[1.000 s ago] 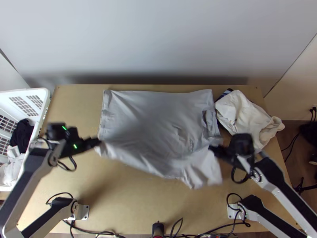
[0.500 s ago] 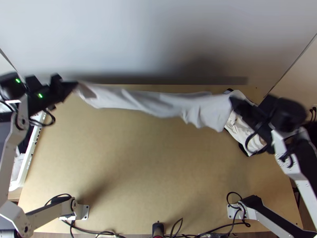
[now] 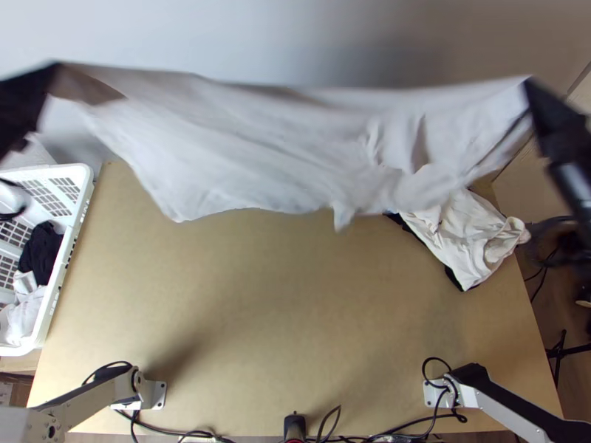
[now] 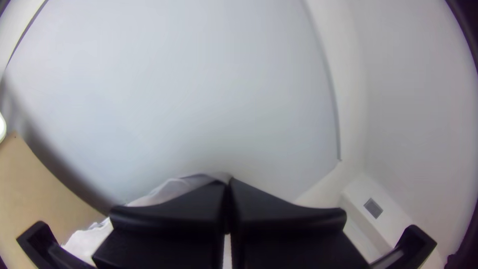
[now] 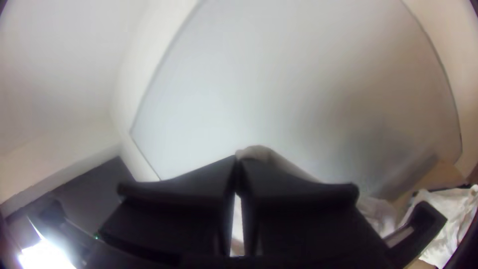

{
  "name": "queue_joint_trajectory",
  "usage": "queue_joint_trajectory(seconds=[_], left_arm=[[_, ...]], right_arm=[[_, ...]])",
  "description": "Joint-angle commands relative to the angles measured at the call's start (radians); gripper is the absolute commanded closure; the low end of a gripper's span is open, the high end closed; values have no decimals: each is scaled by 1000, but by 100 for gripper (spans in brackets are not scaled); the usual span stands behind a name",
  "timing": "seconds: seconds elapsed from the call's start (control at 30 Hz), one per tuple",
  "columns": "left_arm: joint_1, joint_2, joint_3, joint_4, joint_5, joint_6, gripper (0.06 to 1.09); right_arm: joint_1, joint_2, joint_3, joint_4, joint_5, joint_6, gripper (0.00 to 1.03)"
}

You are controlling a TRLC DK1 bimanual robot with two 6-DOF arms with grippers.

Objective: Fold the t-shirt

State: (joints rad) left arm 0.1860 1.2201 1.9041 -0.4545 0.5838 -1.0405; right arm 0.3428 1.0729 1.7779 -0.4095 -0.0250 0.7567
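Observation:
The white t-shirt (image 3: 273,148) hangs in the air, stretched between both grippers above the table's far part, its lower edge uneven and creased. At the upper left my left gripper (image 3: 53,72) has one upper corner; at the upper right my right gripper (image 3: 527,87) has the other. In the left wrist view, the left gripper (image 4: 229,185) is shut on the t-shirt (image 4: 169,188), which trails off to one side. In the right wrist view, the right gripper (image 5: 237,162) is shut on the t-shirt (image 5: 261,152) at its fingertips.
A white basket (image 3: 85,193) with dark and white clothes stands at the table's left edge. A heap of cream cloth (image 3: 473,236) with something dark under it lies at the right. Bare tabletop (image 3: 295,317) stretches between the arm bases, with cables along the near edge.
Both grippers have risen, lifting the t-shirt off the table where it lay. It now hangs higher than half a second ago.

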Motion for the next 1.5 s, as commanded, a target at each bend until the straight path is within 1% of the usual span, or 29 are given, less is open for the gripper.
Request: queue_joint_trajectory(seconds=[0.0,0.07,0.17,0.23,0.37,0.5,0.6,0.67,0.73,0.87,0.93,1.03,1.27,1.47], left_arm=[[133,-33,187,43,5,-93,105],[141,-42,200,43,8,-95,105],[141,-74,200,45,48,-102,105],[141,-93,200,43,93,-151,105],[138,-160,148,30,160,-188,105],[144,-266,3,-12,232,-184,105],[145,-343,-97,-69,274,-165,105],[145,-380,-122,-90,304,-165,105],[144,-404,-128,-105,332,-165,105],[141,-470,-194,-116,393,-174,105],[119,-502,-232,-118,393,-201,105],[109,-507,-212,-127,393,-210,105],[49,-527,-175,-167,392,-208,105],[-11,-541,-112,-187,390,-210,105]], right_arm=[[-14,33,272,-25,-3,7,100],[-18,33,302,-25,-3,7,100],[-16,10,310,-22,-4,12,100],[-16,-7,310,-25,-7,29,100],[-16,-47,310,-80,-61,69,100],[-5,-94,311,-215,-130,84,100],[30,-166,232,-302,-148,102,100],[47,-217,181,-359,-162,104,100],[48,-241,175,-434,-197,125,100],[55,-286,160,-535,-236,136,100],[55,-306,143,-555,-247,155,100],[47,-314,144,-577,-276,187,100],[45,-329,167,-614,-316,204,100],[35,-323,268,-643,-380,207,100]])
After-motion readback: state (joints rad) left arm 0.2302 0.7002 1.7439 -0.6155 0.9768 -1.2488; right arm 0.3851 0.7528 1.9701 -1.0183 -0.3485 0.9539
